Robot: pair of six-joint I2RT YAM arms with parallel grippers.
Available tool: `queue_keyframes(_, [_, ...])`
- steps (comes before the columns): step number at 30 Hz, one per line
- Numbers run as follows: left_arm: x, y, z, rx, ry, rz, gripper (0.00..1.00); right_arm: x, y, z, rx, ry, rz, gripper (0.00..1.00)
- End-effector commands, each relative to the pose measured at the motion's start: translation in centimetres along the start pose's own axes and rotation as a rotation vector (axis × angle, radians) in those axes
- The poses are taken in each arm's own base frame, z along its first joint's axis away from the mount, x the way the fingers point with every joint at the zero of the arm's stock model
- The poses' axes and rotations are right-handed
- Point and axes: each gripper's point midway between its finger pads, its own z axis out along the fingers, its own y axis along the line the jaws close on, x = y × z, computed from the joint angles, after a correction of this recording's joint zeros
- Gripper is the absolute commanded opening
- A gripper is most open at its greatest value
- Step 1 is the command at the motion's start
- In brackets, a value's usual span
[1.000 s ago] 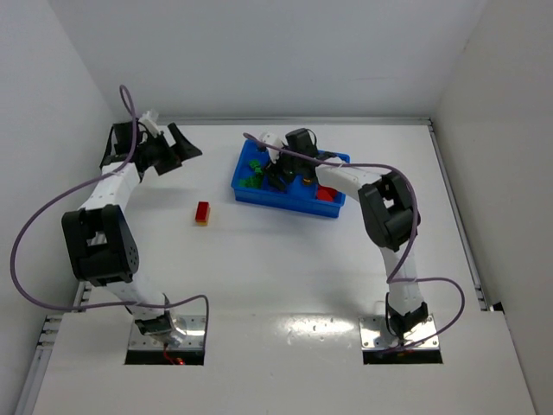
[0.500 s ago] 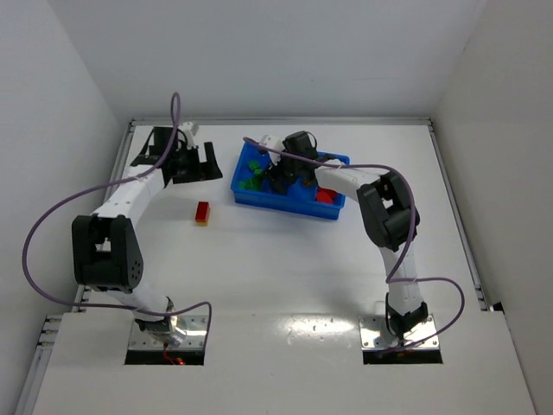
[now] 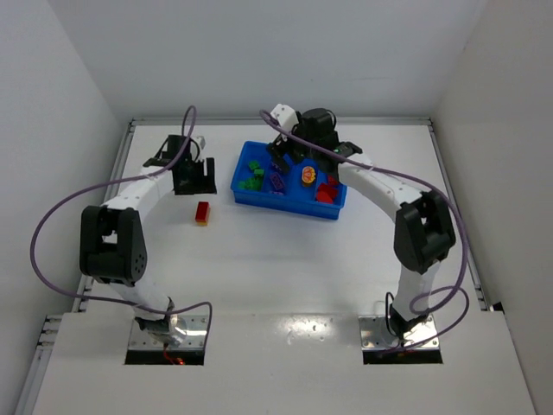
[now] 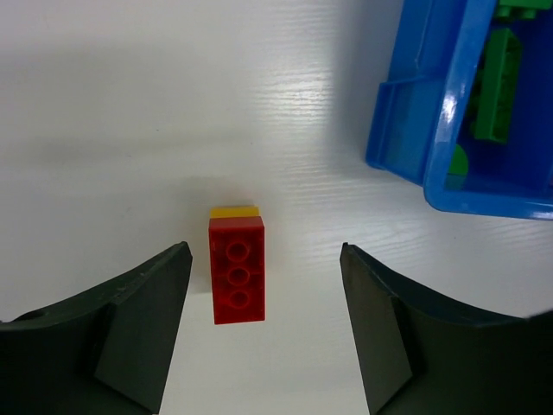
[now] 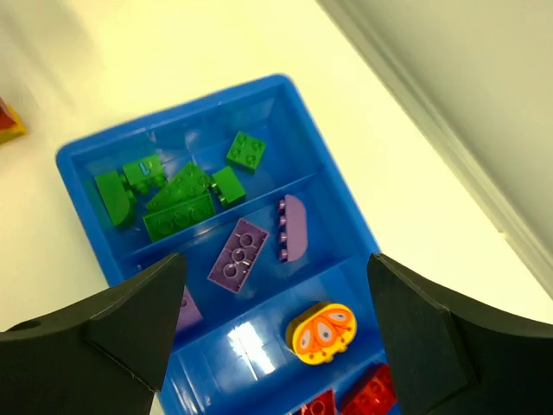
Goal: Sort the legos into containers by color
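Observation:
A red brick stuck on a yellow one (image 3: 202, 213) lies on the white table left of the blue tray (image 3: 285, 201); it also shows in the left wrist view (image 4: 237, 269). My left gripper (image 3: 192, 180) (image 4: 263, 333) is open and empty, just behind the clump. The tray holds green bricks (image 5: 177, 201), purple bricks (image 5: 239, 253), a yellow-orange piece (image 5: 321, 332) and red bricks (image 5: 371, 394), each colour in its own compartment. My right gripper (image 3: 304, 149) (image 5: 276, 337) is open and empty above the tray.
The tray's left corner (image 4: 406, 164) shows in the left wrist view, right of the clump. Walls stand at the back and both sides of the table. The table's back edge (image 5: 449, 147) runs close behind the tray.
My left arm swung right and came down towards the red and yellow clump. My right gripper rose out of the tray and drew back, open; the yellow-orange piece now lies uncovered in its compartment.

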Motion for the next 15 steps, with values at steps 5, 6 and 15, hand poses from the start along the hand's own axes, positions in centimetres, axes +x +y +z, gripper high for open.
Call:
queue_keyframes(5, [2.4,-0.2,1.3,-0.065,0.074,0.049,0.75,-2.5,-2.3,-4.0,0.072,-0.063,0.050,0.86])
queue_keyframes(6, [2.7,-0.1,1.2,-0.067,0.084,0.048,0.75,-2.5,-2.3,-4.0,0.072,-0.063,0.050,0.86])
queue_keyframes(15, [3.5,1.7,1.4,-0.168,0.115,0.043,0.74,-2.7,-3.7,-5.3,0.105,-0.077,0.068,0.86])
